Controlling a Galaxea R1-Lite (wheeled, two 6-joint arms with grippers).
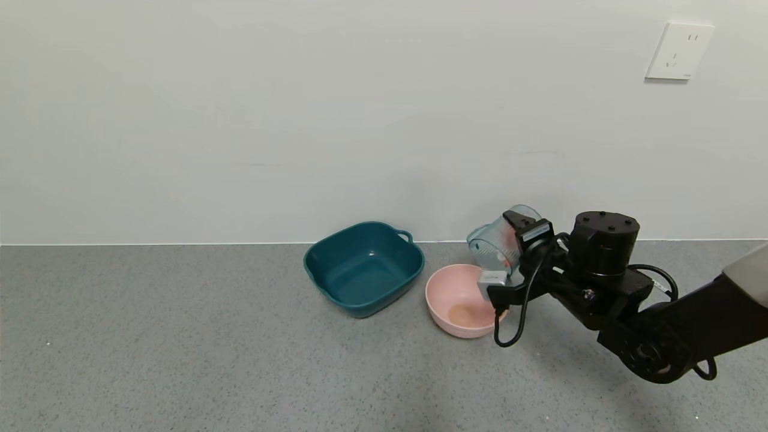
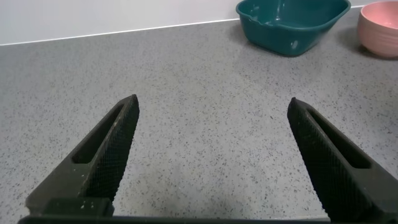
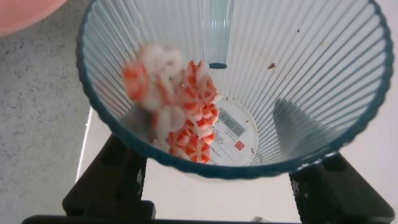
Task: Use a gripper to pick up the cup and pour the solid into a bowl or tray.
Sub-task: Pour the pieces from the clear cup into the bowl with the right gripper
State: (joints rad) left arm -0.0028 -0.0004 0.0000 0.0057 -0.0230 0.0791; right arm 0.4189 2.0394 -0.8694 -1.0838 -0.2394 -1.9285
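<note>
My right gripper (image 1: 515, 240) is shut on the translucent blue-green cup (image 1: 499, 241) and holds it tipped toward the left, just above the right rim of the pale pink bowl (image 1: 457, 288). In the right wrist view the cup (image 3: 298, 81) fills the picture, and the orange-red and white solid (image 3: 180, 112) is sliding along its ribbed wall toward the mouth. A tan smudge shows at the bottom of the bowl. My left gripper (image 2: 212, 106) is open and empty above bare counter, out of the head view. The bowl also shows in the left wrist view (image 2: 380, 28).
A dark teal squarish tub (image 1: 364, 267) with handles stands left of the pink bowl; it also shows in the left wrist view (image 2: 291, 22). A white wall with a socket (image 1: 678, 51) runs behind the grey speckled counter (image 1: 180, 348).
</note>
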